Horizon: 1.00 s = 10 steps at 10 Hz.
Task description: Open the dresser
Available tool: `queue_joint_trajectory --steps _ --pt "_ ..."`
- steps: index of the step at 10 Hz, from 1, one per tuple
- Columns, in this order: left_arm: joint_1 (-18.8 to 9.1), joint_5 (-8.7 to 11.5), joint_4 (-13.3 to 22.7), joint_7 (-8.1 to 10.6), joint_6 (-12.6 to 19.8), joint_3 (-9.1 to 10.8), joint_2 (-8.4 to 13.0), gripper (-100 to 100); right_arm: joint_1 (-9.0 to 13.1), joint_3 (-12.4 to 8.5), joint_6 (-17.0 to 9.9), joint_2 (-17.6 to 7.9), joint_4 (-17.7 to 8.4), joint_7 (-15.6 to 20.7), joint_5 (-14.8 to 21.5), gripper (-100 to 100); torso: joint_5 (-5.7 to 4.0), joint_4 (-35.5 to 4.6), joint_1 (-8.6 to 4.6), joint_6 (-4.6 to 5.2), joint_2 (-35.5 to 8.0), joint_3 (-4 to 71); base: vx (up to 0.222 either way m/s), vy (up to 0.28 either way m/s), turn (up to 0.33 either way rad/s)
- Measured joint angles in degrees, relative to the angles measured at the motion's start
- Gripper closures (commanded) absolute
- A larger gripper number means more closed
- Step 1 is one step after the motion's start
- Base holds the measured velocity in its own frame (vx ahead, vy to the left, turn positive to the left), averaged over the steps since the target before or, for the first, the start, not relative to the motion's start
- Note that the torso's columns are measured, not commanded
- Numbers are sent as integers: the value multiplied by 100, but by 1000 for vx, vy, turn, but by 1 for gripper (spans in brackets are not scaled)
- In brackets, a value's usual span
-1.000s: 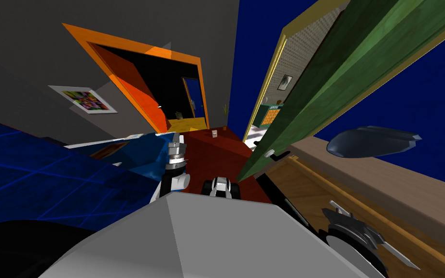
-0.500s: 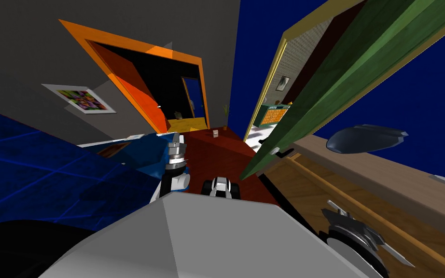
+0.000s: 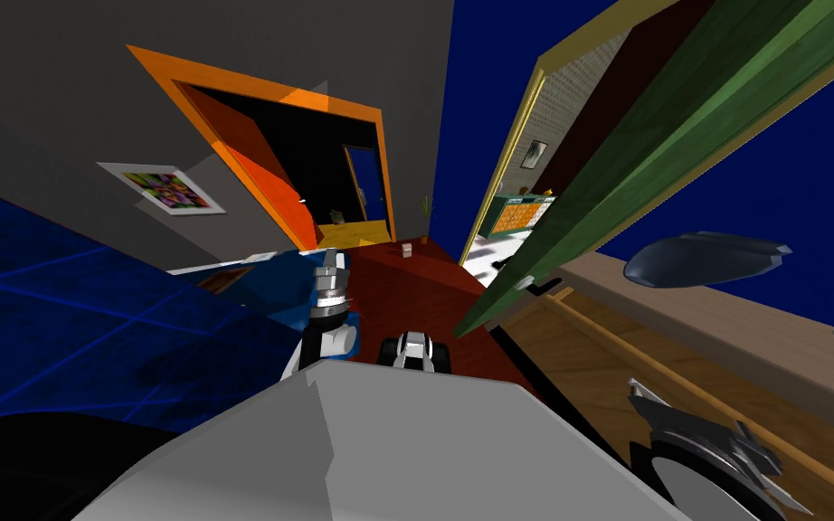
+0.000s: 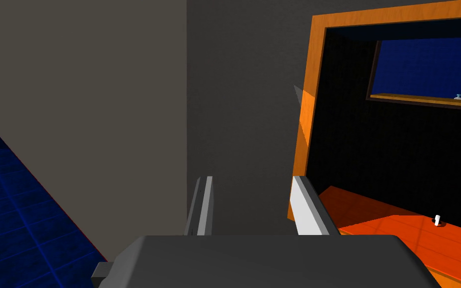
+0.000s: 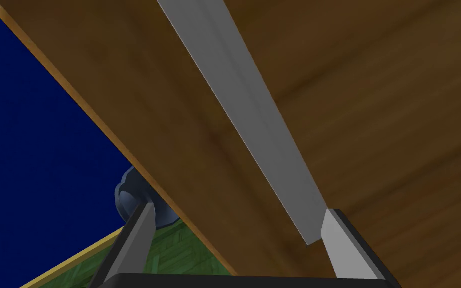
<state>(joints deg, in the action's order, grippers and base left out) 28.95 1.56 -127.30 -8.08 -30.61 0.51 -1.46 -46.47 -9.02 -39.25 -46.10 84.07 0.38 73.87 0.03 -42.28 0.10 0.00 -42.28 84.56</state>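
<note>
The dresser (image 3: 587, 371) stands close on your robot's right side, a brown wood-grain front under a paler top, running along the deep blue wall (image 3: 822, 163). In the right wrist view you are looking straight onto that front. A flat grey bar handle (image 5: 254, 115) runs across it, set in from the upper edge. The handle's near end comes down just beside the inner face of one finger of the right gripper (image 5: 239, 210). Whether bar and finger touch, you cannot tell. That gripper is released: its two fingers are spread wide with the wood of the front between them, and the other finger stands just past the dresser's upper edge. In the head view you see it low against the front.

On the dresser top, toward the end nearest the door, lies a dark blue-grey rounded object (image 3: 700, 260). The right wrist view catches it just beyond the finger at the upper edge. A green door (image 3: 696, 118) stands open at that end of the dresser.

Your left gripper (image 4: 252, 179) is raised ahead of the chest on the left, well apart from the dresser, its fingers parted with nothing between them.
</note>
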Motion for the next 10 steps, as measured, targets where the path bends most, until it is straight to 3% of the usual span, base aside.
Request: queue_joint_trajectory --steps 4,5,10 --pt "0 0 0 0 0 0 0 0 -139 -313 258 -370 -38 21 -363 -100 -5 0 -15 0 0 1 -9 63 11" --pt "0 0 0 0 0 1 1 0 -139 -322 280 -382 -53 -2 -363 0 -8 1 -24 1 2 1 -1 7 -1" --pt "0 0 0 0 0 1 1 0 -139 -321 278 -380 -51 0 -363 0 -3 0 -9 0 0 0 0 0 0"
